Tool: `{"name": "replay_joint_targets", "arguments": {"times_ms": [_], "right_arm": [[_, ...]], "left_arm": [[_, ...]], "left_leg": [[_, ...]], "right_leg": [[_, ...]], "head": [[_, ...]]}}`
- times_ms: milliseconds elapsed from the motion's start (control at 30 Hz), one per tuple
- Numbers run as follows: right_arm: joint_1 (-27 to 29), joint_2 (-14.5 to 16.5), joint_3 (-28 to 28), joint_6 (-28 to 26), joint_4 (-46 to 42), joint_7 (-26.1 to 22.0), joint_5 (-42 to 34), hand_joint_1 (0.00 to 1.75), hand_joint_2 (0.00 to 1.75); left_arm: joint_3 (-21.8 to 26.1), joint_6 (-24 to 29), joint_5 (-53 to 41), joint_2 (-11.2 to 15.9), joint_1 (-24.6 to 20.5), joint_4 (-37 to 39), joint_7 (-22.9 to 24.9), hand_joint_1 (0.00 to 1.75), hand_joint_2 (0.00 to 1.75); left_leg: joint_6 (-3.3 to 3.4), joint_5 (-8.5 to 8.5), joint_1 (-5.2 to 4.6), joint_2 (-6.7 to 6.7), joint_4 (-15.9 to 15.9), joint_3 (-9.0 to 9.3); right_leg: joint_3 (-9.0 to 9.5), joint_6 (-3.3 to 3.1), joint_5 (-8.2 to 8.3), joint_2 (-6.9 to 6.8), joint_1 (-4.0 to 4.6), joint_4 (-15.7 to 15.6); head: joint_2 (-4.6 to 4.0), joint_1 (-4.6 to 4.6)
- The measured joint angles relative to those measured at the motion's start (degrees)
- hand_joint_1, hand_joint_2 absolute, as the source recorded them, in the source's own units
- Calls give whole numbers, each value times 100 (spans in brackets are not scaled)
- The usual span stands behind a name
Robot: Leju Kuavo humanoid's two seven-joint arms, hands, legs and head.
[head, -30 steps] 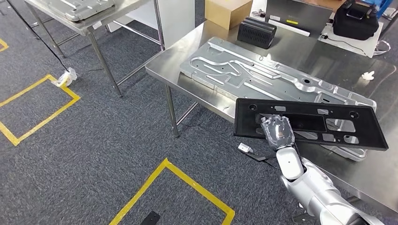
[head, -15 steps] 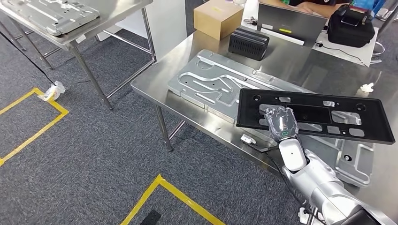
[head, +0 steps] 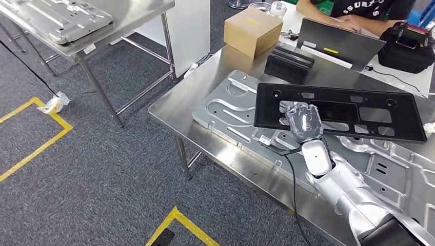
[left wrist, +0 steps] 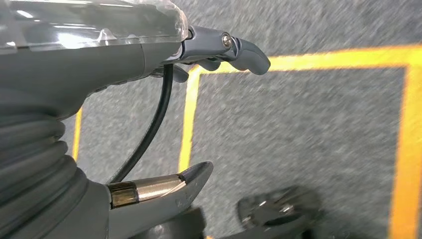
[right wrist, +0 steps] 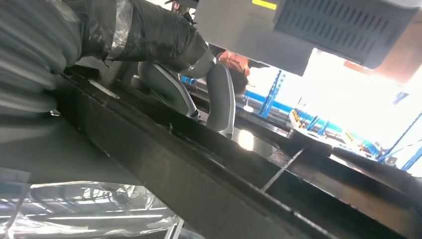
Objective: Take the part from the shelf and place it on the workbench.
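Carpet point(head: 102, 169), grey and marked with yellow tape lines point(head: 31, 148), lies nearest me at seven o'clock, and my left hand point(left wrist: 149, 55) hangs above it holding nothing, its fingers point(left wrist: 246, 52) loosely bent away from the thumb. At two o'clock my right hand point(head: 303, 122) grips the black part point(head: 338, 111), a long flat panel with cut-outs, holding it by its near long edge over the steel workbench point(head: 190, 102); I cannot tell whether the panel touches what lies below. Under it a large stamped silver plate point(head: 225, 110) rests flat on the bench, reaching from twelve o'clock out to three. Beyond, at twelve, stand a black ribbed block point(head: 289, 62) and a cardboard box point(head: 252, 31). Past those sit a grey laptop lid point(head: 338, 46), a black bag point(head: 410, 48) and a seated person point(head: 354, 10). At ten o'clock a second steel table point(head: 92, 31) carries another silver plate point(head: 66, 18).
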Motion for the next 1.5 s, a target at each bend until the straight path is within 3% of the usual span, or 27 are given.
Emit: {"name": "replay_joint_targets", "arguments": {"times_ms": [33,67,133,200,233,300,333,367,400,433,467,533,567,633,700,933,1000,1067,1200,1500], "right_arm": [[1,-10,2,3,-1,6,0,175,175],[-3,-20,4,4,-3,12,0,175,175],[-24,-22,6,3,-22,25,-1,175,175],[-39,-19,6,2,-45,45,-2,175,175],[-36,-19,6,2,-51,53,-2,175,175],[-6,-24,6,2,-52,54,-1,175,175],[24,-24,6,2,-53,49,0,131,131],[56,-26,6,2,-54,45,0,87,87],[82,-30,6,3,-54,40,0,44,44],[97,-33,6,3,-56,36,0,0,0],[104,-40,6,4,-60,31,0,0,0],[106,-54,5,4,-70,13,1,0,0],[110,-66,4,4,-78,3,2,0,0],[117,-94,4,4,-94,-10,3,0,0],[119,-119,4,4,-103,-11,3,0,0],[115,-146,4,4,-120,-11,2,0,0],[111,-152,3,4,-139,-11,2,0,0],[111,-153,2,4,-148,-11,2,0,0],[112,-154,2,4,-148,-11,2,0,0],[-29,-281,-75,4,-169,-47,-1,0,0]], "left_arm": [[3,-3,-7,-5,-9,1,1,0,175],[6,-9,-12,-8,-21,2,1,0,175],[9,-14,-26,-8,-32,0,-5,0,175],[10,-17,-48,-8,-46,0,-41,0,175],[10,-23,-61,-8,-54,0,-72,0,175],[10,-45,-96,-1,-58,0,-148,0,175],[10,-55,-121,5,-54,0,-183,0,175],[10,-63,-148,10,-50,0,-220,0,175],[9,-69,-172,14,-49,0,-257,0,175],[8,-73,-197,15,-48,0,-292,0,175],[4,-75,-220,16,-44,0,-327,0,175],[-9,-85,-259,18,-51,0,-366,0,175],[-15,-89,-271,19,-51,0,-370,0,175],[-22,-90,-291,21,-47,0,-370,0,175],[-26,-81,-299,20,-47,0,-368,0,175],[-27,-65,-299,19,-61,0,-345,0,175],[-27,-63,-299,20,-61,0,-339,0,87],[-27,-65,-299,21,-61,0,-330,0,0],[-27,-72,-299,19,-61,0,-313,0,0],[-27,-141,-318,19,-58,0,-326,0,0]], "left_leg": [[-21,-58,2,-10,-21,72],[-53,-69,0,-17,-16,136],[-113,9,-7,-15,117,111],[-178,76,-9,7,610,-161],[-209,2,12,19,934,-374],[-274,-355,63,36,1471,-807],[-308,-498,91,44,1564,-958],[-346,-502,119,54,1492,-1037],[-387,-323,147,66,1241,-1033],[-428,2,177,80,865,-970],[-453,321,199,94,492,-910],[-390,666,206,102,73,-846],[-335,685,200,99,46,-857],[-270,717,192,87,59,-859],[-256,708,187,73,55,-855],[-206,672,179,45,53,-854],[-185,659,167,45,57,-854],[-178,656,160,46,61,-854],[-170,663,159,47,65,-852],[-182,679,161,50,66,-845]], "right_leg": [[37,-52,299,10,43,-173],[81,-80,399,21,64,-244],[241,-110,374,1,35,-376],[414,-145,339,-2,-20,-496],[486,-156,305,-4,-40,-532],[599,-153,203,-2,-71,-551],[658,-133,142,3,-93,-544],[722,-105,76,8,-118,-530],[788,-69,2,12,-147,-505],[843,-29,-74,15,-172,-471],[885,16,-153,19,-188,-415],[882,104,-267,31,-191,-339],[870,139,-305,37,-186,-311],[855,138,-327,34,-184,-305],[874,103,-319,25,-188,-322],[921,91,-330,7,-190,-397],[936,88,-345,0,-193,-434],[937,136,-346,-2,-197,-446],[936,247,-342,-3,-201,-445],[917,255,-344,-3,-195,-391]], "head": [[0,-11],[0,-25],[0,-24],[0,-29],[0,-30],[0,-33],[0,-33],[0,-33],[0,-33],[0,-33],[0,-37],[0,-44],[0,-47],[0,-47],[0,-47],[0,-44],[0,-45],[0,-45],[0,-46],[0,-47]]}}
